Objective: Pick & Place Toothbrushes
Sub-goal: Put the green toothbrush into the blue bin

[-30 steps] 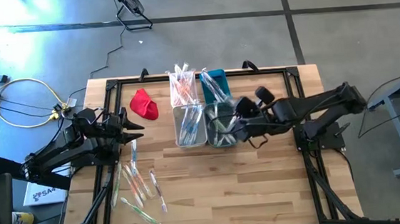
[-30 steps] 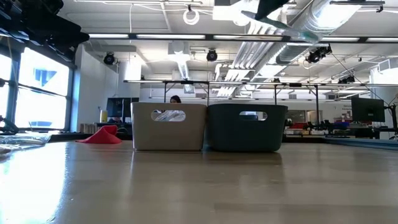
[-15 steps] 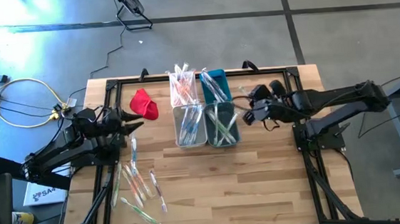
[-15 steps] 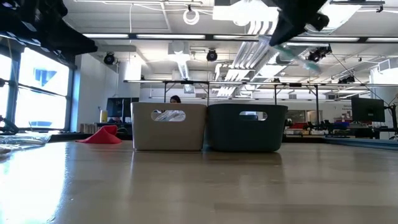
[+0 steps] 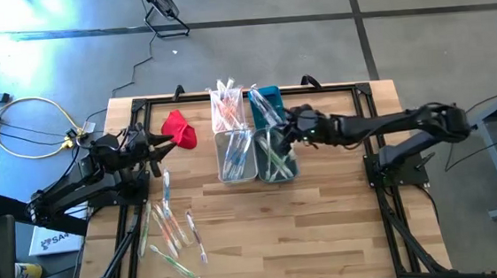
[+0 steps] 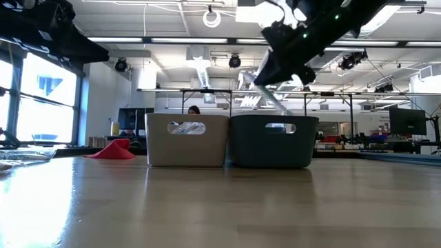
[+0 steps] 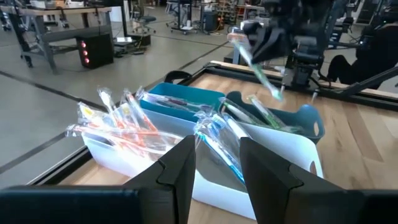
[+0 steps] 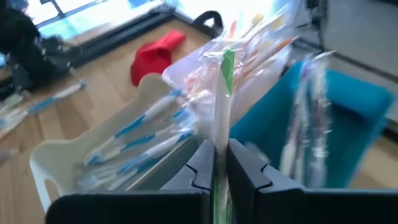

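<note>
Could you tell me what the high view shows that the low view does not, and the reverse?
Only the high view shows all the loose toothbrushes lying on the table and the contents of the four bins.

Only the low view shows the room behind.

Both show the right gripper shut on a wrapped green toothbrush above the dark bin, and the red cloth.
</note>
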Controlling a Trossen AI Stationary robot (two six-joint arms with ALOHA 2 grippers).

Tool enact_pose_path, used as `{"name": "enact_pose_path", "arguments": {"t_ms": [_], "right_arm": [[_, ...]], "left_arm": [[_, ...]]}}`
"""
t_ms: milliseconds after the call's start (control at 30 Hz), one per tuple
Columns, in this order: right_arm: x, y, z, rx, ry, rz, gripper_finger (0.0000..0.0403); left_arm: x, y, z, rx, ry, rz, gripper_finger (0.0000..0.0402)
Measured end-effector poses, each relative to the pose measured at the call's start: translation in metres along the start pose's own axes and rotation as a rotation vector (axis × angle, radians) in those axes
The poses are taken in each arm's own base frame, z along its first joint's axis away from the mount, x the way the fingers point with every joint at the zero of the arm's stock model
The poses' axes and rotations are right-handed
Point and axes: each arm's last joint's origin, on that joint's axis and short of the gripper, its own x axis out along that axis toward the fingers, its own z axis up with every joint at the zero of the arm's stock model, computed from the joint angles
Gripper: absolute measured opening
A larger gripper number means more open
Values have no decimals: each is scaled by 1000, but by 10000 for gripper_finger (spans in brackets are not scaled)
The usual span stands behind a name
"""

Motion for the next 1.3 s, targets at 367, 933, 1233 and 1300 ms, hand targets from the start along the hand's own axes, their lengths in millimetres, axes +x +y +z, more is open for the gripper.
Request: {"name": "enact_pose_path", "arguments": {"t_ms": [367,933,1233,1300], "right_arm": [[33,8,-21,104,90,92,15],[51,5,-44,149,204,30,15],[52,3,-43,162,202,16,84],[52,2,-43,160,200,11,98]], "left_arm": [[0,0,0,0,-1,0,124],[0,0,1,0,-8,2,124],[0,0,1,-1,-8,3,124],[0,0,1,-1,-8,3,124]]}}
